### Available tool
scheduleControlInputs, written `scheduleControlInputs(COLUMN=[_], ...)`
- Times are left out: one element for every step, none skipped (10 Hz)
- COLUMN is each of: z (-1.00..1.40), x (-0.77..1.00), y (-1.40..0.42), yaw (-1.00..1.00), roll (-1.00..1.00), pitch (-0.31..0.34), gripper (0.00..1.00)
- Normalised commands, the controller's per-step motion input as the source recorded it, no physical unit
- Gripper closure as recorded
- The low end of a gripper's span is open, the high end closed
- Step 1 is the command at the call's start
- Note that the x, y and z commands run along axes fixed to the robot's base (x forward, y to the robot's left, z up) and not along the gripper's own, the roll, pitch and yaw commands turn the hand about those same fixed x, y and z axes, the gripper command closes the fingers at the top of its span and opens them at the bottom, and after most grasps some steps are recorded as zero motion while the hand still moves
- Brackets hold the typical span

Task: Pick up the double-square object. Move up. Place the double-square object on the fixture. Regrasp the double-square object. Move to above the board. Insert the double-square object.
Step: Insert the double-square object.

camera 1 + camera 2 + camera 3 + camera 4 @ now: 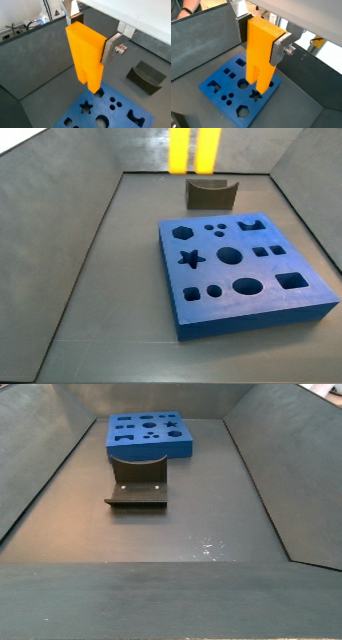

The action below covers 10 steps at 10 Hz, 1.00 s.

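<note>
My gripper point(93, 34) is shut on the double-square object point(85, 57), a long yellow-orange block with a lengthwise groove. The block hangs upright between the silver fingers point(111, 48) in both wrist views, gripper point(262, 42) clamped near the top of the object point(259, 60). Its lower end is in the air above the blue board point(231, 92), over the board's edge point(110, 112). In a side view only the block's lower end point(194, 150) shows, high above the fixture point(210, 193) and the board point(241, 273); the gripper is out of frame there. The fixture point(138, 484) stands bare in front of the board point(150, 434).
Grey walls point(67, 238) enclose the floor on all sides. The dark fixture point(147, 77) sits on the floor a short way from the board. The board's cut-outs include a star point(191, 257), circles and squares.
</note>
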Motion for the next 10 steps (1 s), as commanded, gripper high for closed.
scheduleControlInputs(z=[-0.22, -0.23, -0.24, -0.24, -0.23, -0.23, -0.21, -0.15, -0.15, -0.11], x=[1.0, 1.0, 1.0, 1.0, 1.0, 1.0, 1.0, 1.0, 1.0, 1.0], y=[0.0, 0.0, 0.0, 0.0, 0.0, 0.0, 0.0, 0.0, 0.0, 0.0], yaw=[0.07, 0.07, 0.07, 0.08, 0.08, 0.08, 0.07, 0.08, 0.07, 0.08], roll=[-0.09, -0.09, -0.1, -0.1, -0.09, -0.09, -0.09, -0.06, -0.06, -0.04], pitch=[-0.009, -0.001, 0.0, 0.0, 0.0, 0.0, 0.0, 0.0, 0.0, 0.0], gripper=[1.0, 1.0, 1.0, 1.0, 1.0, 1.0, 1.0, 1.0, 1.0, 1.0])
